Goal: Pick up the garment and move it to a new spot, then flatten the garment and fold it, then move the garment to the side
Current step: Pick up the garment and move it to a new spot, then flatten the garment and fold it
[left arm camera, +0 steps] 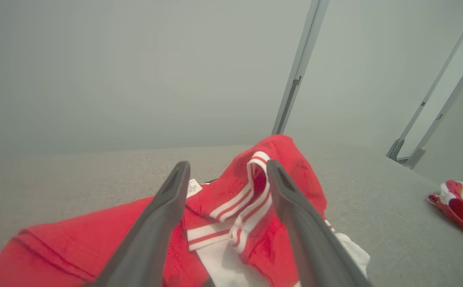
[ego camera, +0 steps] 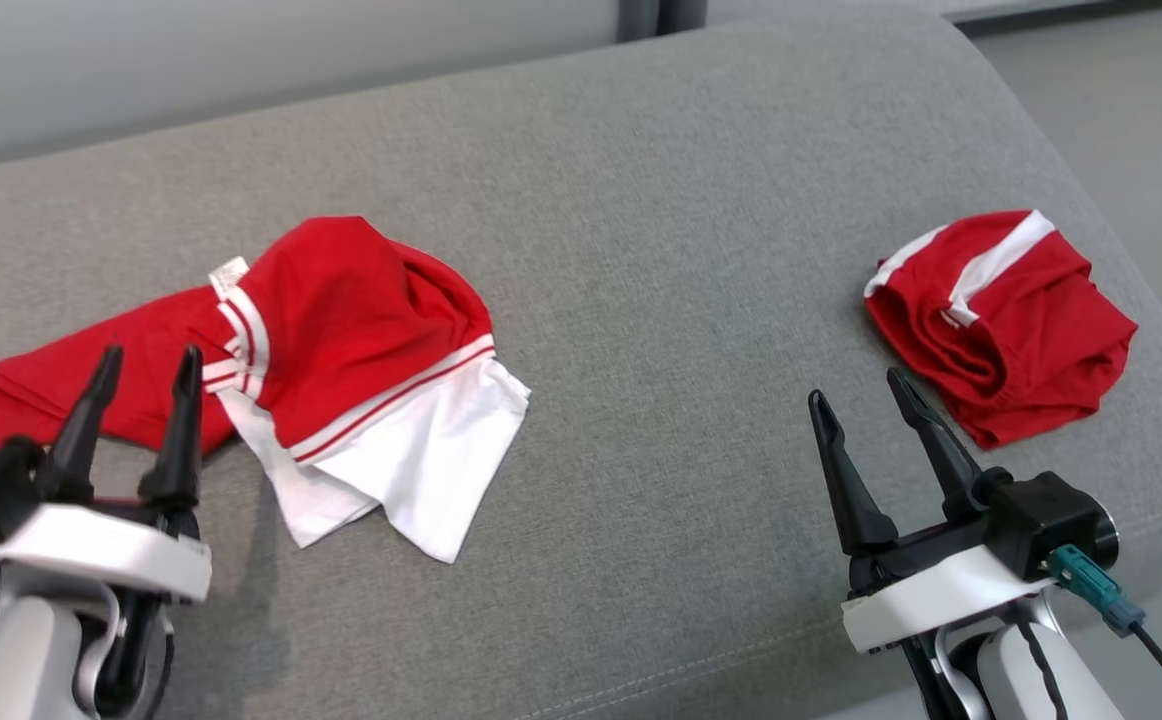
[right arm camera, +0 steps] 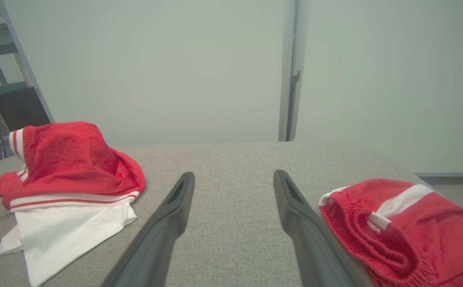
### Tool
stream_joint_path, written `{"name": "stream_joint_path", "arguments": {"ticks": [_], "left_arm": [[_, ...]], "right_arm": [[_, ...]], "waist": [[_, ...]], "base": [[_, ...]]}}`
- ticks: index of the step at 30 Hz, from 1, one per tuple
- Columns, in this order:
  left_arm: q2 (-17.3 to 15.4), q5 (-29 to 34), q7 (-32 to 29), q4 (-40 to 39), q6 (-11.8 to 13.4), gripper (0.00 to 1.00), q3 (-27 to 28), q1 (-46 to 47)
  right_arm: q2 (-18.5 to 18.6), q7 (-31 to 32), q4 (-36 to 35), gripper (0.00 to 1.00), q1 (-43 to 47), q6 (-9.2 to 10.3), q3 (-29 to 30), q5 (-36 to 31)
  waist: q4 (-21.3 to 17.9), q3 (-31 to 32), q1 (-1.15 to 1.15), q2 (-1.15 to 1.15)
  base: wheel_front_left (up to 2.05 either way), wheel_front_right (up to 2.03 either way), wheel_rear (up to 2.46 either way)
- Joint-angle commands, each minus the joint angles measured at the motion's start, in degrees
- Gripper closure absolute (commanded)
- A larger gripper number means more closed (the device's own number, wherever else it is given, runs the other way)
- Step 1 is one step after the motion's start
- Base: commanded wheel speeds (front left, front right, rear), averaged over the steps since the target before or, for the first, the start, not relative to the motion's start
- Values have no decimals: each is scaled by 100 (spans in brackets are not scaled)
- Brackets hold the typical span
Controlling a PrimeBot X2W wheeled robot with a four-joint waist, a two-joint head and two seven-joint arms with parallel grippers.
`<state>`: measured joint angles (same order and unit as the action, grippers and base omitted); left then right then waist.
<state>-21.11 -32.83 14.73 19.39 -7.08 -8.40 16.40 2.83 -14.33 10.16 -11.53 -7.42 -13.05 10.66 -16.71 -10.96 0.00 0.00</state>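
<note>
The garment point(ego camera: 341, 330), a red top with white striped trim and white panels, lies crumpled on the left of the grey cushion point(ego camera: 661, 250). My left gripper point(ego camera: 149, 355) stands open over its left red part, fingers apart. The left wrist view shows the garment's striped collar point(left arm camera: 251, 187) just past my left gripper point(left arm camera: 228, 167), with no cloth pinched. My right gripper point(ego camera: 857, 385) is open above bare cushion at the lower right. In the right wrist view the garment point(right arm camera: 64, 159) lies far left of my right gripper point(right arm camera: 234, 175).
A bunched pair of red shorts with a white stripe point(ego camera: 1001, 320) lies at the cushion's right, just beside my right gripper's fingers. The cushion curves down at its right edge point(ego camera: 1121, 220). A pale wall and metal posts point(right arm camera: 289, 67) stand behind.
</note>
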Motion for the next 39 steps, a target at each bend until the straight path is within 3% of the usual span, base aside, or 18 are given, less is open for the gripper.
{"name": "stream_joint_path", "arguments": {"ticks": [1, 8, 20, 30, 39], "left_arm": [[-119, 212, 27, -223, -41, 0, 348, -30], [363, 1020, 27, -622, -41, 0, 1052, -839], [989, 1765, 27, -965, -41, 0, 1500, -1765], [1180, 2018, 27, -1079, -41, 0, 1842, -1941], [1212, 1897, 27, -1028, -41, 0, 1728, -1807]], "right_arm": [[5, -67, -61, 0, -113, -7, -88, 47], [5, -67, 327, 0, -132, -7, -16, 75], [5, -67, 561, 0, 112, -7, 208, 78], [5, -67, 536, 0, 423, -7, 622, 2], [5, -67, 621, 0, 350, -7, 420, -91]], "waist": [[195, 245, 0, 0], [606, 738, 0, 0], [1073, 982, 0, 0], [1308, 989, 0, 0], [1522, 865, 0, 0]], "base": [[0, 0, 0], [0, 0, 0], [0, 0, 0], [0, 0, 0], [0, 0, 0]]}}
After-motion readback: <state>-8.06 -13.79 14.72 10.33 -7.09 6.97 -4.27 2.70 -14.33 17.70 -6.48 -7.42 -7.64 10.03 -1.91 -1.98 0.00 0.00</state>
